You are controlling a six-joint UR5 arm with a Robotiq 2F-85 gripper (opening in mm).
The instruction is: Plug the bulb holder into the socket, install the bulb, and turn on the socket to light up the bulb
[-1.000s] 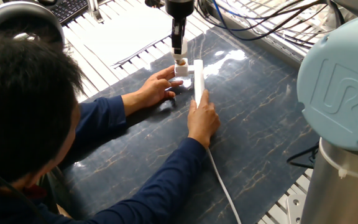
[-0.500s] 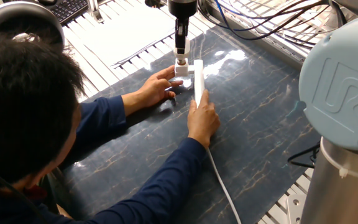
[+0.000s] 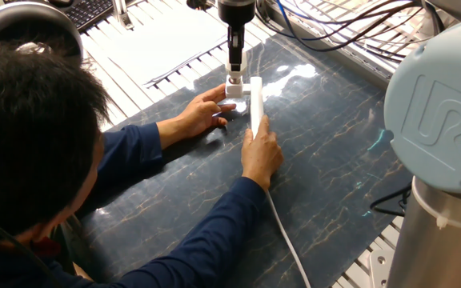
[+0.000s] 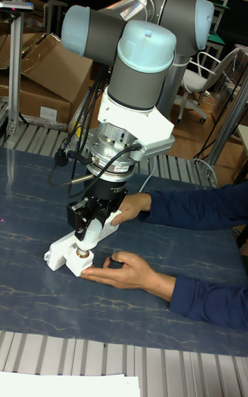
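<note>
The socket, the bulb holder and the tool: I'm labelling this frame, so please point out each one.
socket (image 3: 256, 104), fixed view, on its white top face between the hands.
bulb holder (image 3: 235, 90), fixed view, on its white side under the tool.
tool (image 4: 87, 233), tall fixed view, between its fingertips just above the holder.

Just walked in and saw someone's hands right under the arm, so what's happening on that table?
The robot's gripper is holding the bulb upright at the mouth of the bulb holder, which sits against the far end of the socket. A person is steadying things: one hand by the holder, the other hand on the strip. The bulb is not lit, and whether it is fully seated cannot be told from here.
</note>
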